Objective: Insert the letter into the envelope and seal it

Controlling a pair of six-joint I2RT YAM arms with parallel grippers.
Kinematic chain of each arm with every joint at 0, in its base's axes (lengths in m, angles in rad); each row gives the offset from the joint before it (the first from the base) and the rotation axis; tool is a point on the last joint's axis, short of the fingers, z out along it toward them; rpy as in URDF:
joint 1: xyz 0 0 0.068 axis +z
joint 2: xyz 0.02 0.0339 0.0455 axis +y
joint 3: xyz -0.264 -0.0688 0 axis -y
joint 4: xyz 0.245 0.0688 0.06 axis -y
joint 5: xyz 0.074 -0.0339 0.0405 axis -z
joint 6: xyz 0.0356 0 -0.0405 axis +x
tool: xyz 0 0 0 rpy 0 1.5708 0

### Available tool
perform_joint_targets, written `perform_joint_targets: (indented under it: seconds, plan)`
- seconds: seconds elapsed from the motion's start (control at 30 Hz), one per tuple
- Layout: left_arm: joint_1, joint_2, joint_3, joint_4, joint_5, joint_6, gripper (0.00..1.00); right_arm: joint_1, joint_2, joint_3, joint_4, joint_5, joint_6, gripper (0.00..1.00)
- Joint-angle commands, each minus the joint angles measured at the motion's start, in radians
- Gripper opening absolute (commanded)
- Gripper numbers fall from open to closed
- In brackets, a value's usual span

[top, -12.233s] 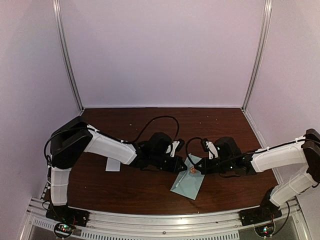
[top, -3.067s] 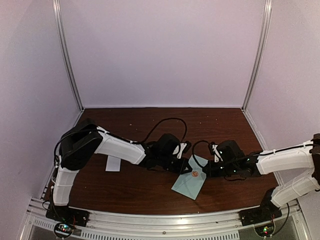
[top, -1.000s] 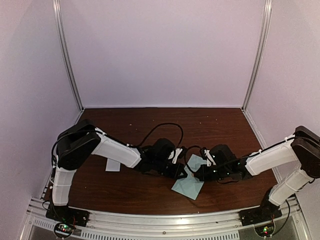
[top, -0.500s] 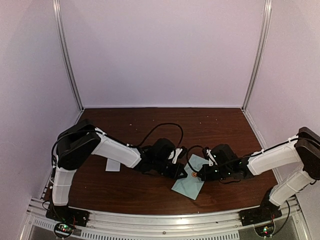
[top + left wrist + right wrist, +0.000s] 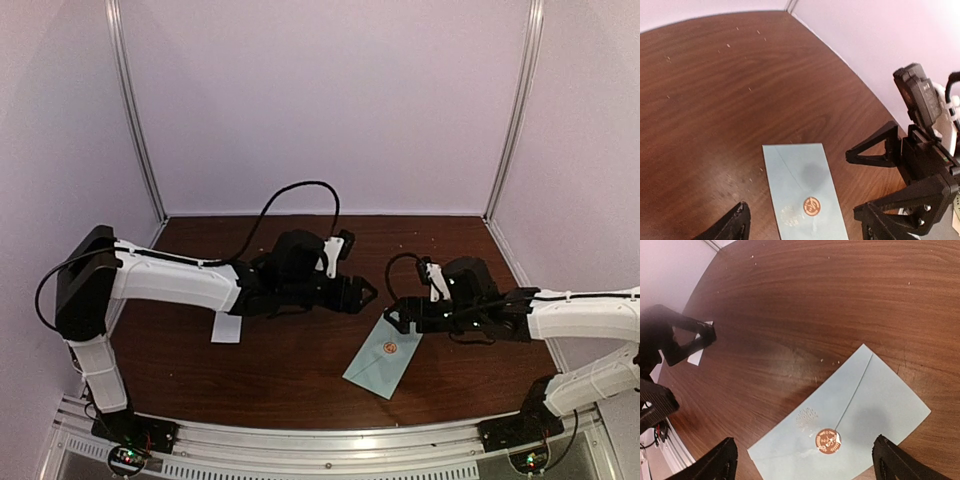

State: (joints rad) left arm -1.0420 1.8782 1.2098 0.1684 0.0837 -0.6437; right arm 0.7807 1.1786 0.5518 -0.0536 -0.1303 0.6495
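The pale teal envelope [image 5: 381, 361] lies flat on the brown table, flap shut, with a round copper sticker [image 5: 391, 349] over the flap's point. The letter is out of view. My left gripper [image 5: 362, 293] hovers above and left of the envelope's far end, open and empty; its wrist view looks down on the envelope [image 5: 802, 187] and sticker [image 5: 812, 206]. My right gripper [image 5: 397, 316] hangs open just over the envelope's far right corner, holding nothing. Its wrist view shows the envelope [image 5: 865, 410] and sticker [image 5: 828, 441] between its spread fingers.
A small white strip [image 5: 226, 330] lies on the table under the left forearm and also shows as a white strip [image 5: 696, 356] in the right wrist view. The right gripper's fingers [image 5: 880, 147] stand close beside the left gripper. Pale walls close in the table.
Both grippers were shut and pressed low on the envelope's flap. Now both are open and raised, the left higher than the right. The envelope stays flat.
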Motion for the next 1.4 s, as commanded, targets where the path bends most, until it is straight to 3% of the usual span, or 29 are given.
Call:
perform_joint_targets:
  seconds: [0.0, 0.27, 0.4, 0.67, 0.77, 0.93, 1.03, 1.23, 1.37]
  plan:
    - [0.087, -0.024, -0.005, -0.033, -0.109, 0.056, 0.79, -0.026, 0.056, 0.113, -0.023, 0.067, -0.087, 0.99]
    - [0.340, -0.078, -0.073, 0.013, -0.027, 0.156, 0.79, -0.196, 0.238, 0.219, 0.092, 0.033, -0.204, 1.00]
    - [0.491, -0.151, -0.169, 0.041, -0.101, 0.206, 0.79, -0.355, 0.267, 0.237, 0.104, -0.015, -0.244, 1.00]
    - [0.957, -0.518, -0.513, 0.161, -0.088, 0.203, 0.80, -0.739, 0.109, 0.141, 0.142, -0.084, -0.300, 1.00]
    - [1.097, -0.682, -0.634, 0.179, -0.157, 0.209, 0.90, -0.821, 0.029, 0.095, 0.176, -0.069, -0.301, 1.00]
    - [1.129, -0.892, -0.841, 0.302, -0.349, 0.301, 0.94, -0.839, -0.116, -0.026, 0.331, 0.060, -0.344, 1.00]
    - [1.129, -0.940, -0.961, 0.481, -0.312, 0.356, 0.94, -0.841, -0.197, -0.134, 0.493, 0.137, -0.359, 1.00]
    - [1.126, -0.803, -1.082, 0.806, -0.135, 0.441, 0.92, -0.841, -0.157, -0.288, 0.894, 0.241, -0.440, 1.00]
    - [1.124, -0.655, -1.177, 1.171, -0.049, 0.497, 0.92, -0.841, -0.021, -0.342, 1.139, 0.251, -0.471, 1.00]
